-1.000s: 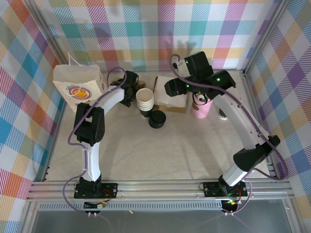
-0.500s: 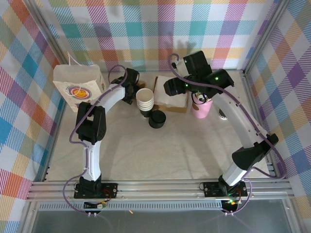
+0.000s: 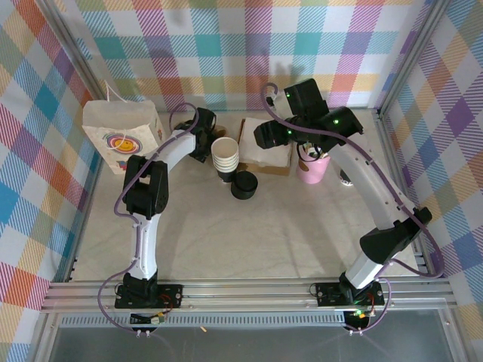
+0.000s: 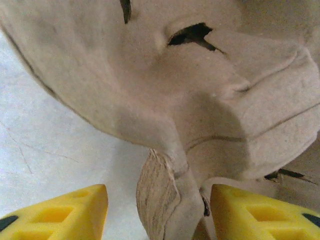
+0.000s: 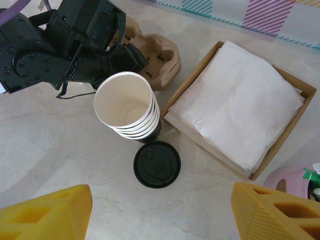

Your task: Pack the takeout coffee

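Note:
The takeout coffee (image 3: 244, 185), a small dark cup with a round black lid (image 5: 157, 164), stands on the table just in front of a stack of lidless cups (image 3: 225, 154). My right gripper (image 3: 269, 136) hangs high over it, open, its yellow fingers (image 5: 55, 212) wide apart with nothing between them. My left gripper (image 3: 201, 142) is low behind the cup stack at a brown pulp cup carrier (image 5: 159, 54). An edge of that carrier (image 4: 170, 195) lies between its yellow fingers (image 4: 250, 212); the right one touches it, while a gap shows on the left. The white paper bag (image 3: 121, 136) stands at the far left.
A cardboard box of white napkins (image 3: 268, 154) sits right of the cup stack (image 5: 127, 105). A pink cup (image 3: 313, 167) with sticks stands beside it. Bare table lies in front of the coffee. Plaid walls close in the back and both sides.
The left gripper's fingers have drawn closer together around the carrier's edge, and the left arm's elbow has shifted slightly right. The right arm has hardly moved.

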`<state>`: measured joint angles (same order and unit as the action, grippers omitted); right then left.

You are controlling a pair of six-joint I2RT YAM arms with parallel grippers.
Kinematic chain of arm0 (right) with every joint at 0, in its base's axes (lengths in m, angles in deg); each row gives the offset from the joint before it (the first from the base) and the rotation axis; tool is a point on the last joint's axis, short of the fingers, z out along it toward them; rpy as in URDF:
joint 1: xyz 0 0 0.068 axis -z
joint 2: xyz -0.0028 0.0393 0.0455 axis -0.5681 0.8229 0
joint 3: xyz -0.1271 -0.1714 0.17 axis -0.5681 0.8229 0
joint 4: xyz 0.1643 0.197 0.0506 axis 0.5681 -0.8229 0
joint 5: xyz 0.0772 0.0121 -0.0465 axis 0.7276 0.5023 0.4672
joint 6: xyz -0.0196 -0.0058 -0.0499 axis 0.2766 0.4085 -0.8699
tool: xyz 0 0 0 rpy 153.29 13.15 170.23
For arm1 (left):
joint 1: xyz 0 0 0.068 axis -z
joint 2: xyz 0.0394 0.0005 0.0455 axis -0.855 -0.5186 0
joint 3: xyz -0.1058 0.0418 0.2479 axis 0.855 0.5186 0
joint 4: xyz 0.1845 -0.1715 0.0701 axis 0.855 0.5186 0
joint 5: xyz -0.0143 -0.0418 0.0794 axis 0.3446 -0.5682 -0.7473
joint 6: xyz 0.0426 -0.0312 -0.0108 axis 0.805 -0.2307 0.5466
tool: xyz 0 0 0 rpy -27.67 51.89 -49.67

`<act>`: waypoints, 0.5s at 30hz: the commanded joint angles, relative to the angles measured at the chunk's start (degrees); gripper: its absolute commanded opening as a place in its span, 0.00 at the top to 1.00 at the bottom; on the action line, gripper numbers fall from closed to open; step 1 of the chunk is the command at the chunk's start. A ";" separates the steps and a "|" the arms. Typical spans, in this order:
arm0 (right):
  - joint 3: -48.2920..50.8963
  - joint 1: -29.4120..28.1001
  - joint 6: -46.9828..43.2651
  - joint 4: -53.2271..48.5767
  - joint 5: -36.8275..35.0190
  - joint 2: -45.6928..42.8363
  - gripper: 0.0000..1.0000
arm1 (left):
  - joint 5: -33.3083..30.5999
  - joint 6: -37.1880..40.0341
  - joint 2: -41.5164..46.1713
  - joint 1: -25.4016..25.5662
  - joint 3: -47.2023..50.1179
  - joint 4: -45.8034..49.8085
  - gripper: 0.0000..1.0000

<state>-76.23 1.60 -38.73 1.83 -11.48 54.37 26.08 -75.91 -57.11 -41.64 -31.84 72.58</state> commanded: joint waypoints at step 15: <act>-1.63 0.23 0.19 0.30 1.87 0.45 0.26 | -0.74 4.13 7.45 -2.53 8.07 2.91 0.57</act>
<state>-76.23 1.60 -38.71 1.85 -10.85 54.37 26.06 -73.60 -53.09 -43.15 -25.54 73.56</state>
